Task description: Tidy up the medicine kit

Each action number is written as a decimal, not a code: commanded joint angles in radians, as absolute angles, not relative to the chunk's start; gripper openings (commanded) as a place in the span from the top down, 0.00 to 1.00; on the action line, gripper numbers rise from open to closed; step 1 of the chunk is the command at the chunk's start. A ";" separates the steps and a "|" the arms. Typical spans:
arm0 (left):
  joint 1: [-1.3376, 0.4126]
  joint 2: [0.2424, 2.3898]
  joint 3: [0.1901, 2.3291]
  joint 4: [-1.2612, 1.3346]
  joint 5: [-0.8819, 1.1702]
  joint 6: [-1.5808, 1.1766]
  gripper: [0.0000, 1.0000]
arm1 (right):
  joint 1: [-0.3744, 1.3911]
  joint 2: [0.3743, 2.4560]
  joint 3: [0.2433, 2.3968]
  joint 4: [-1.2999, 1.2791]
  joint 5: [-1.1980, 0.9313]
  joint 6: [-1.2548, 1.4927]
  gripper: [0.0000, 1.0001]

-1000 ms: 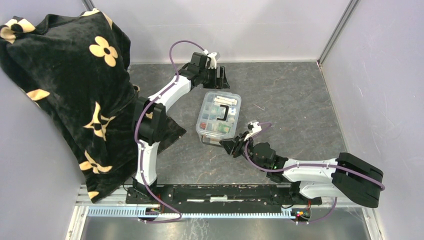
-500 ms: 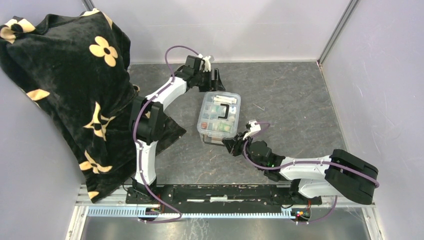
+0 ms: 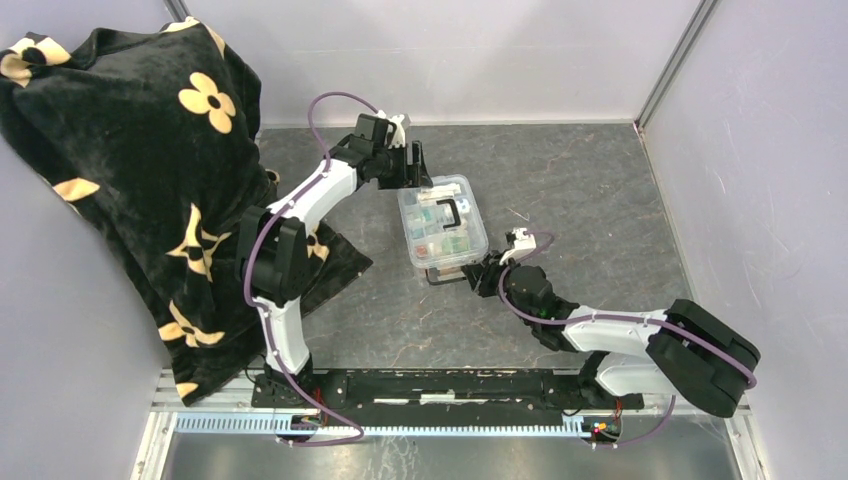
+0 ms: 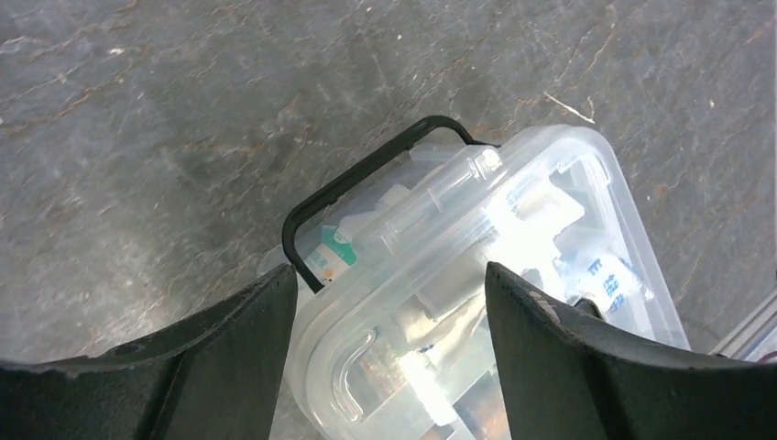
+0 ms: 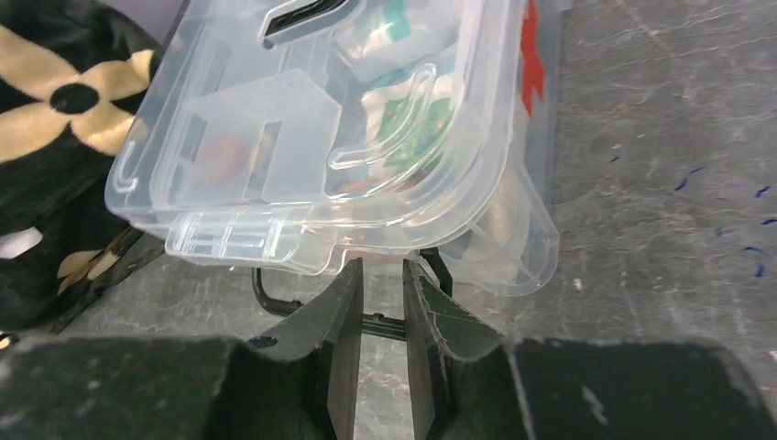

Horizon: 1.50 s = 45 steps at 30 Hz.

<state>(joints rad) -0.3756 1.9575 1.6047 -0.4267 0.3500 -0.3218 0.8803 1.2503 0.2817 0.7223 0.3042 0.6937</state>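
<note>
Clear plastic medicine kit (image 3: 443,232), left gripper (image 4: 389,289) wide open over far edge, right gripper (image 5: 380,275) nearly closed at near-edge black latch (image 5: 383,324) (grip unclear), open grey table (image 3: 590,200) rightward.

walls (image 3: 520,50): pale lilac panels | tabletop (image 3: 590,180): grey stone-look | left: black cloth (image 3: 130,150) w/ yellow flowers | light: even

A red cross (image 5: 530,66) stands on the side wall of the kit (image 5: 311,137). Blue print on a white packet (image 4: 600,275) inside is too blurred to read.
</note>
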 commanded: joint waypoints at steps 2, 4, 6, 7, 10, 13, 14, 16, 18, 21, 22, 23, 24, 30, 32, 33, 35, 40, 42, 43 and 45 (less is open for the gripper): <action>-0.381 1.872 1.524 -0.550 0.260 -0.281 0.20 | 0.809 1.197 0.291 0.730 0.300 0.665 0.72; -0.381 1.854 1.503 -0.553 0.246 -0.280 0.21 | 0.784 1.188 0.287 0.723 0.285 0.662 0.72; -0.381 1.842 1.485 -0.554 0.240 -0.281 0.21 | 0.761 1.180 0.289 0.715 0.270 0.656 0.72; -0.381 1.838 1.480 -0.554 0.239 -0.281 0.21 | 0.750 1.180 0.289 0.709 0.261 0.653 0.72; -0.380 1.824 1.466 -0.558 0.232 -0.281 0.21 | 0.717 1.179 0.303 0.687 0.235 0.642 0.72; -0.381 1.812 1.452 -0.559 0.228 -0.281 0.22 | 0.683 1.185 0.322 0.653 0.208 0.622 0.71; -0.381 1.809 1.448 -0.559 0.228 -0.281 0.22 | 0.672 1.188 0.330 0.644 0.194 0.615 0.71; -0.382 1.803 1.436 -0.558 0.232 -0.282 0.22 | 0.643 1.199 0.347 0.629 0.164 0.598 0.71; -0.382 1.798 1.428 -0.559 0.237 -0.282 0.23 | 0.618 1.222 0.373 0.612 0.114 0.583 0.71; -0.385 1.797 1.418 -0.558 0.257 -0.278 0.23 | 0.576 1.267 0.411 0.597 0.028 0.571 0.71; -0.387 1.797 1.416 -0.558 0.264 -0.278 0.24 | 0.560 1.283 0.425 0.592 0.004 0.568 0.71; -0.390 1.798 1.414 -0.558 0.270 -0.277 0.25 | 0.544 1.295 0.438 0.576 0.004 0.566 0.71; -0.392 1.797 1.412 -0.559 0.273 -0.277 0.25 | 0.533 1.308 0.455 0.556 0.003 0.561 0.71; -0.393 1.769 1.425 -0.559 0.232 -0.276 0.25 | 0.464 1.295 0.486 0.370 0.040 0.512 0.71; -0.391 1.768 1.438 -0.558 0.212 -0.278 0.25 | 0.445 1.254 0.470 0.309 0.069 0.502 0.72; -0.391 1.771 1.448 -0.558 0.204 -0.278 0.25 | 0.439 1.230 0.459 0.284 0.086 0.498 0.73; -0.389 1.776 1.476 -0.557 0.192 -0.281 0.25 | 0.427 1.166 0.428 0.249 0.107 0.498 0.73; -0.387 1.779 1.567 -0.539 0.186 -0.283 0.22 | 0.416 0.998 0.392 0.182 0.105 0.512 0.64; -0.386 1.780 1.596 -0.524 0.188 -0.281 0.20 | 0.415 0.955 0.402 0.144 0.092 0.522 0.60; -0.386 1.779 1.603 -0.509 0.196 -0.279 0.18 | 0.415 0.942 0.404 0.130 0.082 0.534 0.57; -0.386 1.779 1.599 -0.456 0.262 -0.272 0.15 | 0.413 0.914 0.399 0.123 0.041 0.566 0.52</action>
